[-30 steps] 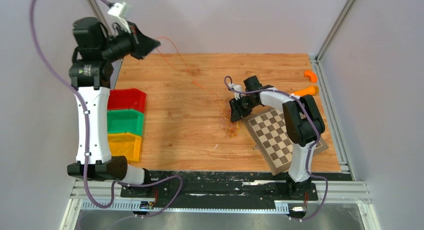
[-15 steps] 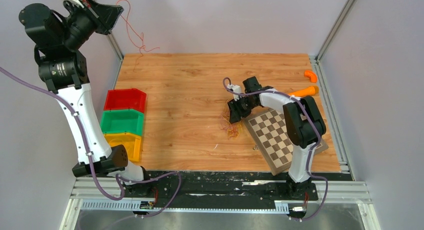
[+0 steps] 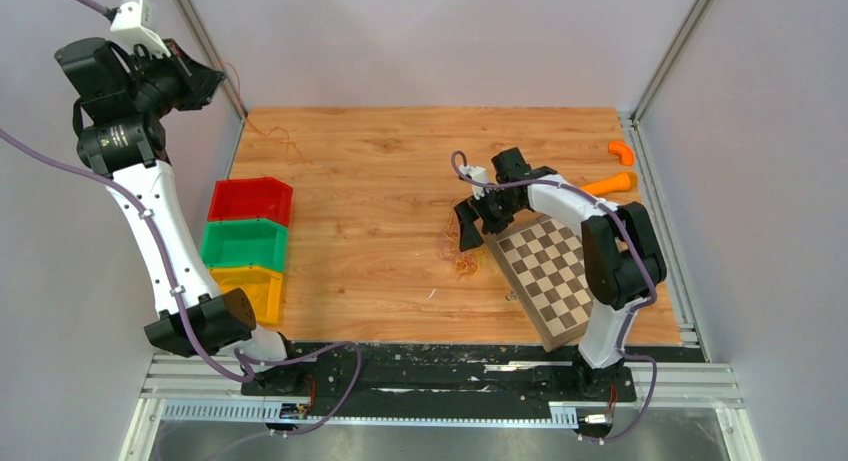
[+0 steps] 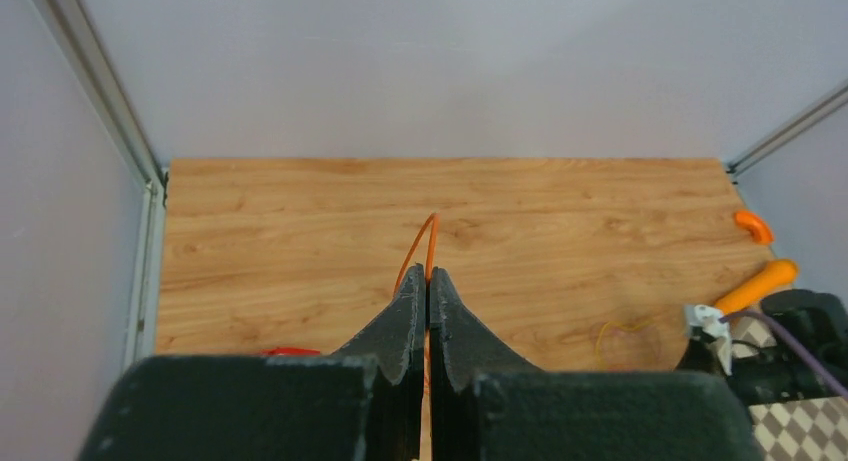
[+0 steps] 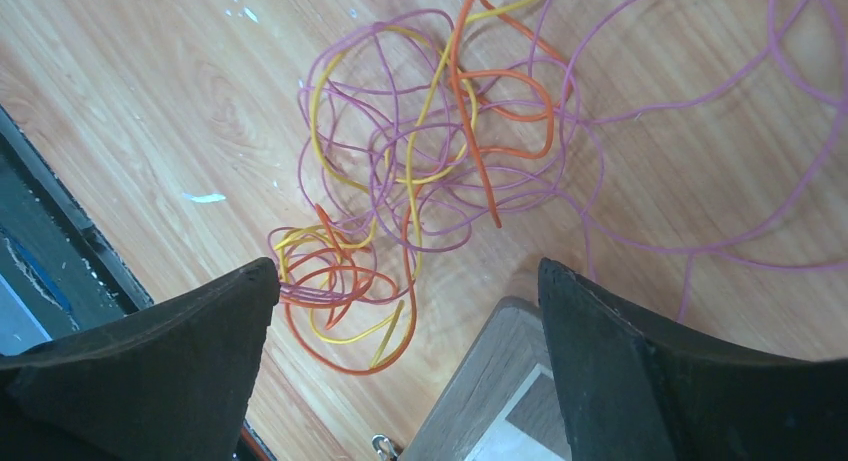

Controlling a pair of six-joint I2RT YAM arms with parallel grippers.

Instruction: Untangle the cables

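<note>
From above, the left gripper (image 3: 205,81) is hanging high over the far left corner of the table (image 3: 350,181). It is pinching a thin orange cable (image 3: 268,133) that is trailing down onto that corner. The other cables (image 3: 462,262) are lying in a small tangle right of the table's middle, just beside the left edge of a checkerboard (image 3: 548,273). The right gripper (image 3: 466,231) is hovering over them. In the left wrist view, the left gripper (image 4: 428,278) is showing its fingers pressed together on the orange cable (image 4: 420,243), which is looping out past the tips. In the right wrist view, the right gripper (image 5: 407,271) is standing spread wide with nothing between its fingers. Orange, yellow and purple cables (image 5: 420,171) are lying coiled on the wood below, beside a corner of the checkerboard (image 5: 505,381).
</note>
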